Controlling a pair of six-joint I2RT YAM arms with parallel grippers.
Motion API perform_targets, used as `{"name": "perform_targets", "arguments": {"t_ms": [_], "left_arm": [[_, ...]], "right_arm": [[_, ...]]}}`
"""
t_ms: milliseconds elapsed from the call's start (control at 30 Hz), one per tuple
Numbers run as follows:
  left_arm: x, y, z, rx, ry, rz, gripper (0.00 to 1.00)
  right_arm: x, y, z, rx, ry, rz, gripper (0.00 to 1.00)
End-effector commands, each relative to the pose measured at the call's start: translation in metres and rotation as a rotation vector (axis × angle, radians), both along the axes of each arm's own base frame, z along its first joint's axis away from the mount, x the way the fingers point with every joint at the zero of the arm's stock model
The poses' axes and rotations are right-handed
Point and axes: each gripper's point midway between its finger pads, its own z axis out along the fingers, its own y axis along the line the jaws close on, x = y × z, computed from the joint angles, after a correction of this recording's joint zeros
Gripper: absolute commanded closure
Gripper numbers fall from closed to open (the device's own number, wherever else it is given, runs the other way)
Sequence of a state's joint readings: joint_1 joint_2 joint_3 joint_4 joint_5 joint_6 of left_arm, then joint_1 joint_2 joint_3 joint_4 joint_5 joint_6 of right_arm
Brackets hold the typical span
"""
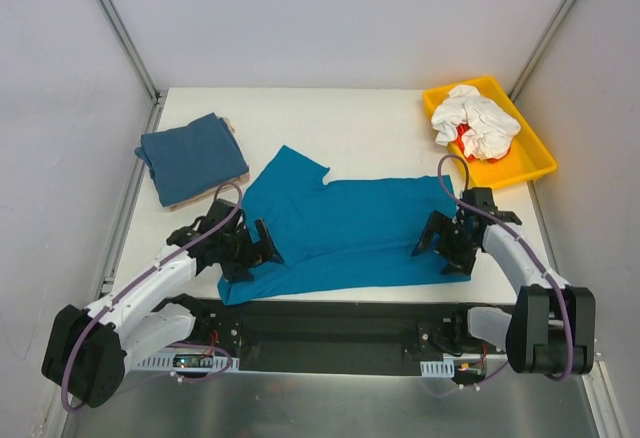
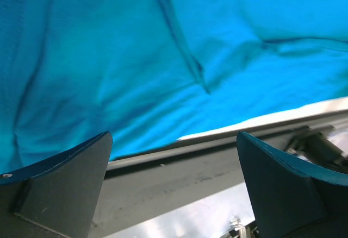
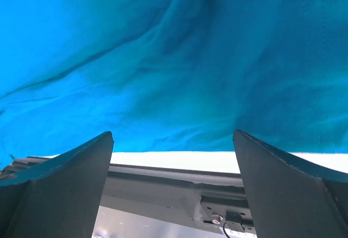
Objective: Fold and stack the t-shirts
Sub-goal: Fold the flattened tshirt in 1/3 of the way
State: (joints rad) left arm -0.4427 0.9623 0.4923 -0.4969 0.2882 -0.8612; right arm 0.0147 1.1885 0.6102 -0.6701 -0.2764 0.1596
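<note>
A bright teal-blue t-shirt [image 1: 340,228] lies spread across the near middle of the table; it fills the left wrist view [image 2: 136,64] and the right wrist view [image 3: 174,58]. A slate-blue t-shirt [image 1: 190,156] lies folded at the back left on a beige one [image 1: 185,199], of which only an edge shows. My left gripper [image 1: 262,246] is open and empty over the teal shirt's near left edge. My right gripper [image 1: 437,243] is open and empty over its near right edge.
A yellow plastic tray [image 1: 528,163] at the back right holds crumpled white and red cloth [image 1: 475,123]. The table's near edge [image 2: 217,140] and metal rail [image 3: 163,178] lie just below the shirt's hem. Grey walls close in both sides.
</note>
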Motion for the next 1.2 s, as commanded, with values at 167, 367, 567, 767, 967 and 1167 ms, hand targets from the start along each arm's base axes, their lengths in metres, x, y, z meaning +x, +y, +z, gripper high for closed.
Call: {"name": "perform_targets", "arguments": {"t_ms": [167, 367, 567, 767, 967, 1167], "left_arm": [[0.025, -0.021, 0.031, 0.017, -0.045, -0.044, 0.01], [0.033, -0.031, 0.018, 0.089, -0.005, -0.105, 0.33], [0.039, -0.036, 0.003, 0.119, 0.039, -0.146, 0.55], [0.044, -0.039, -0.008, 0.14, 0.063, -0.155, 0.6], [0.052, -0.042, -0.016, 0.157, 0.07, -0.154, 0.71], [0.059, -0.043, -0.016, 0.169, 0.056, -0.151, 0.85]], "right_arm": [[0.015, -0.005, 0.043, -0.026, -0.175, 0.025, 0.04], [0.013, -0.012, 0.042, -0.072, -0.162, 0.023, 0.04], [0.014, -0.016, 0.038, -0.093, -0.143, 0.025, 0.04], [0.016, -0.018, 0.037, -0.102, -0.141, 0.024, 0.04], [0.018, -0.019, 0.036, -0.109, -0.136, 0.025, 0.04], [0.019, -0.023, 0.034, -0.132, -0.131, 0.025, 0.04]]}}
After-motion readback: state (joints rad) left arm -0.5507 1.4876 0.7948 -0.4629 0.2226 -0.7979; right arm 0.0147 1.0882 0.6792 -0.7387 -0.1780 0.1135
